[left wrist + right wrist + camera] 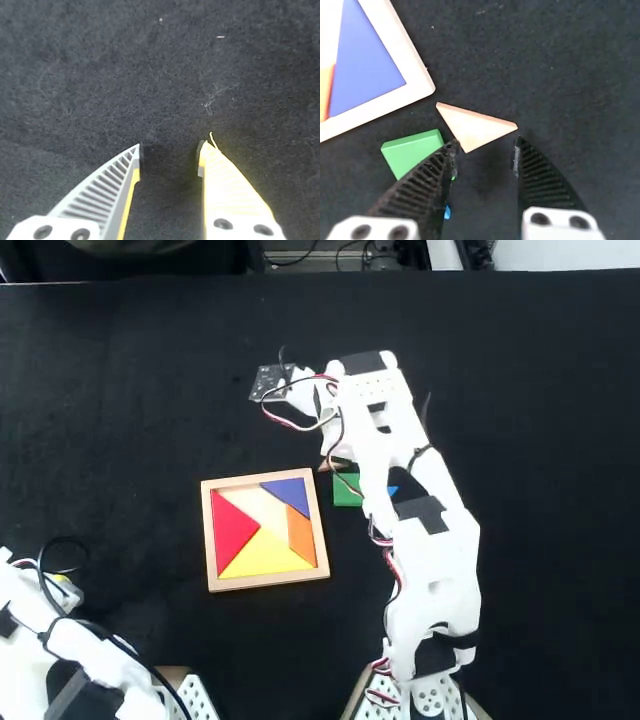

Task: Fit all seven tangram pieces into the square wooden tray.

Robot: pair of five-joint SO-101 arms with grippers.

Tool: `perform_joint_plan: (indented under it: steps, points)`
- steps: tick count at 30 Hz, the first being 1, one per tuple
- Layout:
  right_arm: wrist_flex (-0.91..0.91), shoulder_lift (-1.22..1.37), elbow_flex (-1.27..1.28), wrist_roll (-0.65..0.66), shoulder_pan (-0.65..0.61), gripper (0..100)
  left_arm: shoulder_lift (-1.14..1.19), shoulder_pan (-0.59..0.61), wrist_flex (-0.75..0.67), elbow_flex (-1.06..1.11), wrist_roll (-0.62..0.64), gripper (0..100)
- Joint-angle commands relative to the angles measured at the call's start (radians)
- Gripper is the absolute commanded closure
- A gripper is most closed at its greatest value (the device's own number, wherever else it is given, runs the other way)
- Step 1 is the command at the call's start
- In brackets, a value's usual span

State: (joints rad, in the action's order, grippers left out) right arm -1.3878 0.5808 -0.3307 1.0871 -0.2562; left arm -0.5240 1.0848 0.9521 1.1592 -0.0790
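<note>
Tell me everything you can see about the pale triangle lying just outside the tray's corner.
The pale triangle is a small flat piece, peach-cream like unpainted wood, with clean edges. It lies flat on the black cloth, outside the wooden tray, one tip close to the tray's corner without touching it. The green piece sits close beside it, a sliver of cloth between. The right gripper hovers open at its nearest corner; contact cannot be judged.
</note>
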Motion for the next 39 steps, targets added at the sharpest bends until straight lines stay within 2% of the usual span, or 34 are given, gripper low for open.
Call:
perform_joint_plan:
  steps: [1, 5, 10, 22, 30, 39]
  points:
    - [-0.037, -0.005, -0.053, -0.015, -0.046, 82.2, -0.02, -0.013, -0.009, -0.007, -0.003, 80]
    - [-0.11, -0.005, -0.059, 0.006, -0.114, 82.2, -0.02, -0.013, -0.009, -0.007, -0.003, 80]
    - [-0.129, 0.004, -0.059, 0.101, -0.118, 82.2, -0.02, -0.012, -0.009, -0.007, -0.003, 80]
    - [-0.005, 0.124, -0.065, 0.104, -0.097, 82.2, -0.02, -0.012, -0.009, -0.007, -0.002, 80]
    - [-0.012, 0.128, -0.148, 0.103, -0.035, 82.3, -0.02, -0.012, -0.009, -0.007, 0.0, 80]
    - [-0.083, 0.127, -0.156, 0.106, -0.026, 82.3, -0.02, -0.012, -0.009, -0.007, 0.0, 80]
